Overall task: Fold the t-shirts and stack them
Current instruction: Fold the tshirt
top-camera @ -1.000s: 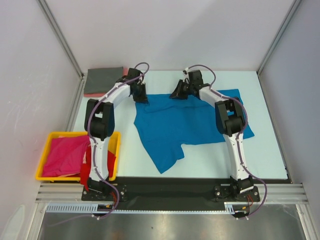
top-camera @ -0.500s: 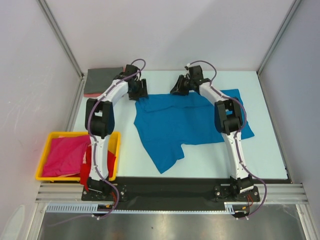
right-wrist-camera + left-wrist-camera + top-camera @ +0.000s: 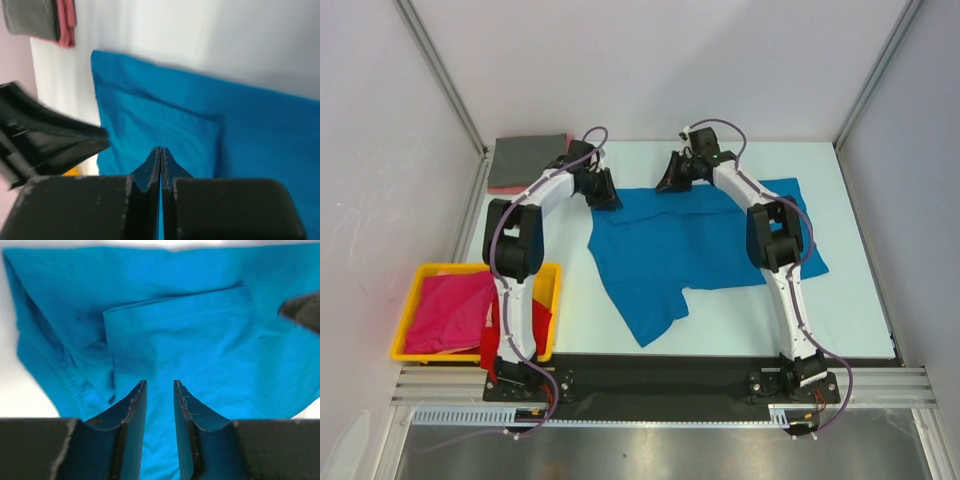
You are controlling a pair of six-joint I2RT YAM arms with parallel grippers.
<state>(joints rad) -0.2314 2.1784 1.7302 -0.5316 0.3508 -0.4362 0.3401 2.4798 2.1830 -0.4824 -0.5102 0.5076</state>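
Pale counter (image 3: 860,300) enclosed by white walls, seen from above, with both arms reaching to its far side.

At the left edge, a yellow plastic bin (image 3: 440,268) holds a crumpled magenta t-shirt (image 3: 445,310), with a red t-shirt (image 3: 544,322) hanging over its near right corner. In the far left corner lies a folded dark grey t-shirt (image 3: 527,160). The right wrist view shows it resting on a folded salmon pink t-shirt (image 3: 66,20).

The left hand (image 3: 603,190) sits just right of that stack, at the far left corner of a bright blue t-shirt (image 3: 690,245). Its fingers are slightly parted, with blue cloth showing in the gap. No cloth appears to be pinched.

The blue shirt is spread across the middle of the counter, its long axis running left to right. One sleeve points toward the arm bases. A doubled flap (image 3: 175,315) lies on the shirt near the far left corner.

The right hand (image 3: 672,178) is over the far edge of the shirt, near the left hand. Its fingers are closed, tip against tip, and whether they nip any cloth cannot be told.

From both hands the body of the shirt lies toward the near side, so a fold would probably draw the far edge toward the bases.

Bare counter shows along the near edge and at the right. The back wall is close behind the hands, and the stack leaves the left hand little room on its left.
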